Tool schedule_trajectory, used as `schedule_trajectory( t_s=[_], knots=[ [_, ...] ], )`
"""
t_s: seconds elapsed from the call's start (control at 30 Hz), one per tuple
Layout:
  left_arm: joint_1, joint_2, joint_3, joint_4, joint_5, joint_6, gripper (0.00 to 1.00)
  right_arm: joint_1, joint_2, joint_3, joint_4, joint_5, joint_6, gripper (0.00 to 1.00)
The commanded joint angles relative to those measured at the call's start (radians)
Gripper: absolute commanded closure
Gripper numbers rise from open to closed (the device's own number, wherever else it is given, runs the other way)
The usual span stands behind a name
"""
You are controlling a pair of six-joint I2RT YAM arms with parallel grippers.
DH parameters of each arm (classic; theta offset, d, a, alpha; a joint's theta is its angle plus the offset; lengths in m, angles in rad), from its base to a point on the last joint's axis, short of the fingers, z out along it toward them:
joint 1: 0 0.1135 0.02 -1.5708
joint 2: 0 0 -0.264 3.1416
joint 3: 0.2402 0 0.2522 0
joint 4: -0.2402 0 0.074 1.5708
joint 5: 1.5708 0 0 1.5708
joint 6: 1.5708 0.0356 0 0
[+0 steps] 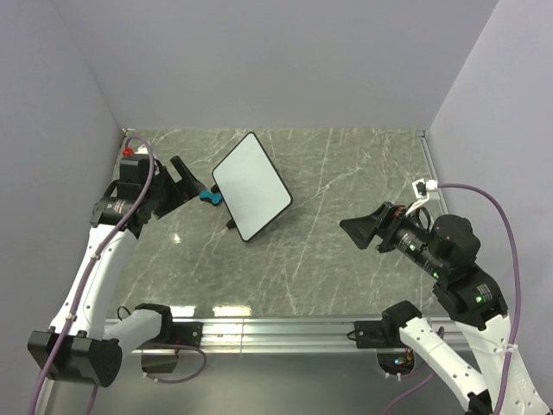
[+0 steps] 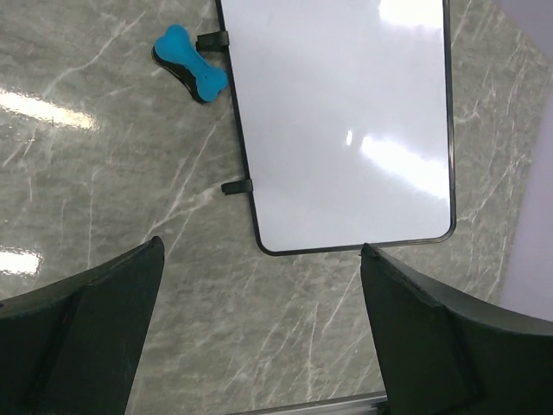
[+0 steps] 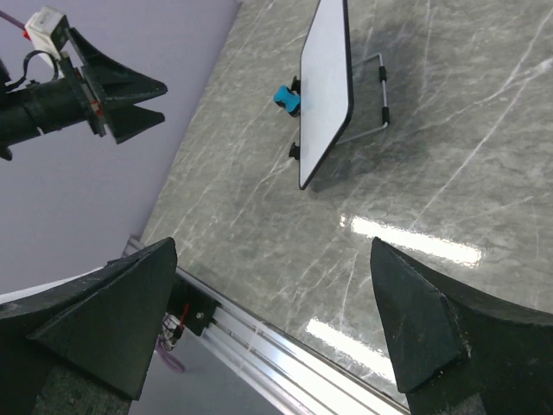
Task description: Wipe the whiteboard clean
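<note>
The whiteboard [image 1: 251, 186] stands tilted on its wire stand at the middle left of the table; its white face shows no marks. It also shows in the left wrist view [image 2: 346, 121] and nearly edge-on in the right wrist view [image 3: 327, 86]. A small blue eraser [image 1: 210, 197] lies on the table touching the board's left edge, between its two black feet [image 2: 190, 73] [image 3: 287, 98]. My left gripper [image 1: 192, 180] is open and empty, just left of the eraser and above the table [image 2: 261, 249]. My right gripper [image 1: 350, 227] is open and empty, well right of the board [image 3: 272, 246].
The grey marble tabletop [image 1: 346, 173] is walled by pale panels at the back and sides. An aluminium rail [image 1: 276, 328] runs along the near edge. The left arm's gripper [image 3: 130, 99] shows in the right wrist view, above the table's left side.
</note>
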Motion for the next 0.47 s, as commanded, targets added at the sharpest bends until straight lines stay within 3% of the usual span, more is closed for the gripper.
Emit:
schedule_trajectory(
  t_s=[0.0, 0.43],
  knots=[
    [-0.002, -0.008, 0.037, 0.011, -0.011, 0.023, 0.01, -0.002, -0.015, -0.018, 0.042, 0.043, 0.008, 0.0],
    [-0.021, -0.04, 0.032, -0.038, -0.098, 0.066, 0.0, -0.002, -0.021, -0.052, 0.066, 0.005, 0.006, 0.0]
  ],
)
